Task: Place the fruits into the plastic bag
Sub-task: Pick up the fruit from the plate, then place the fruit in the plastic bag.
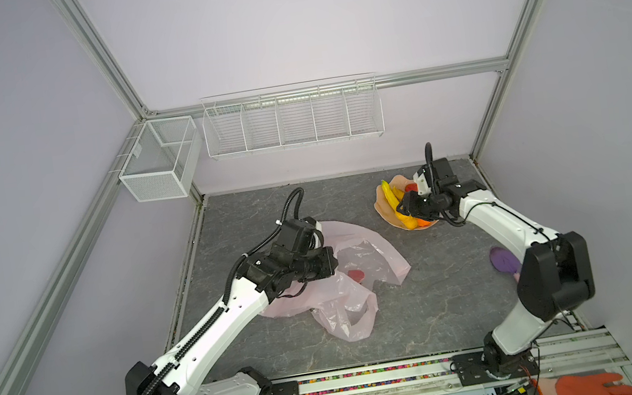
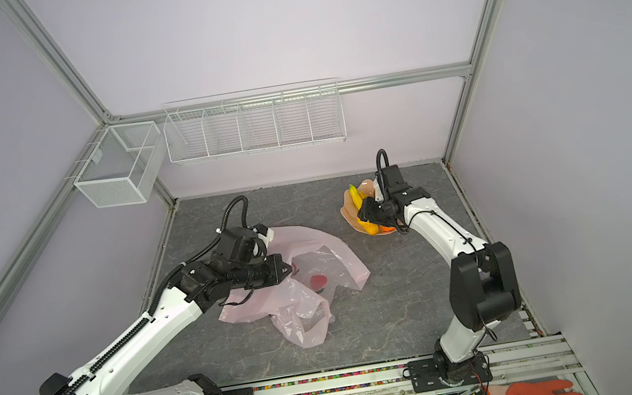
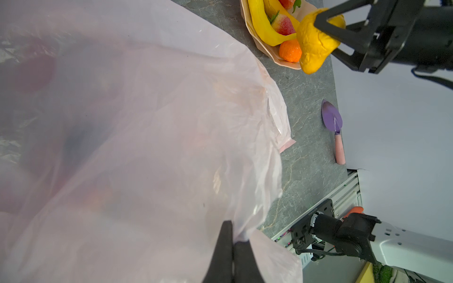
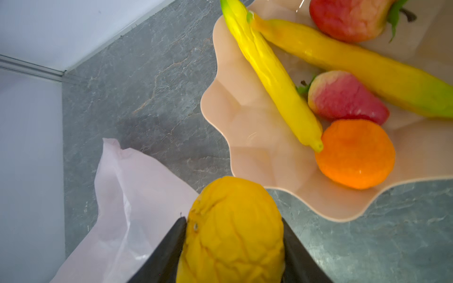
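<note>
Pale lilac walls in an aluminium frame close in a grey, marble-veined tabletop (image 1: 426,309). A wire rack (image 1: 293,120) hangs on the back wall and a mesh box (image 1: 158,162) on the left wall.

The peach scalloped bowl (image 4: 245,115) sits at the far right of the table. It holds two bananas, two strawberries and a tangerine (image 4: 355,154). The bananas meet at their green-tipped ends by the far rim and fan apart toward the near side. The slimmer banana (image 4: 272,78) touches the tangerine with its tip, and the fatter banana (image 4: 355,63) lies beyond one strawberry (image 4: 343,98). The other strawberry (image 4: 348,19) rests behind them.

The right gripper (image 4: 233,221) is clamped on the yellow pear (image 3: 312,44), held just beside the bowl's rim on the side facing the bag. The pear's long axis runs about across the fingers, with one side poking out past the fingertips.

The plastic bag (image 1: 363,250) lies crumpled left of centre, its loop handles toward the near edge. A red fruit (image 1: 356,275) shows through the film. The left gripper (image 3: 232,242) is pinched tight on the bag's edge.

A purple trowel (image 3: 332,117) with a pink handle lies near the right arm.
</note>
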Controlling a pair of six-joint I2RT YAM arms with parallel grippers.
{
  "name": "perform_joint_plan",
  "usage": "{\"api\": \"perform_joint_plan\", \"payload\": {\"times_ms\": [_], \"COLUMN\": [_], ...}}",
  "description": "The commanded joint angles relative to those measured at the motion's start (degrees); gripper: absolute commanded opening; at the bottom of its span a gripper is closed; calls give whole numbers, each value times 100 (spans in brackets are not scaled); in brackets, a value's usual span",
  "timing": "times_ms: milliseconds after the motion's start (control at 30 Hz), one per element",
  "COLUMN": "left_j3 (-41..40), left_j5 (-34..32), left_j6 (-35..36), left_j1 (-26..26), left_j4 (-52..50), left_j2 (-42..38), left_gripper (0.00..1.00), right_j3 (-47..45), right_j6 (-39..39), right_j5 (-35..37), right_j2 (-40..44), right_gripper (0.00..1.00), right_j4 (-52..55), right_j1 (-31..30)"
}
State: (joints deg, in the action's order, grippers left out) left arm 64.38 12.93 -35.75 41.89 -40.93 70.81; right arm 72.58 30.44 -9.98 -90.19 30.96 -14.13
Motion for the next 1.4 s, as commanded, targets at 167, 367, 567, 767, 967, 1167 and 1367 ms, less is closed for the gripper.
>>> {"api": "perform_joint_plan", "payload": {"times_ms": [167,367,567,767,967,1167,1367], "left_j3": [206,293,319,323,338,358,356], "left_j5": [61,93,144,176,219,259,300], "left_j6": [72,85,65,43,50,33,41], "left_j1": [-32,-32,-32,-32,-32,-32,-32], "left_j4": [41,36,64,41,30,32,6], "left_j2": [167,258,316,345,365,369,362], "left_gripper": [0,0,0,0,0,0,0], "right_j3": [-1846,-2880,-3644,-3958,-3979,-3809,-3479], "right_j6": [521,815,1074,1079,1157,1278,1282], "right_j5": [-119,-8,-70,-320,-595,-140,204], "right_j2": [2069,3632,4759,5235,4888,4070,3101], "right_gripper": [37,37,36,35,32,31,31], "right_j4": [-262,100,340,221,-401,-963,-1468], "right_j1": [-304,-594,-794,-956,-1364,-2212,-2919]}}
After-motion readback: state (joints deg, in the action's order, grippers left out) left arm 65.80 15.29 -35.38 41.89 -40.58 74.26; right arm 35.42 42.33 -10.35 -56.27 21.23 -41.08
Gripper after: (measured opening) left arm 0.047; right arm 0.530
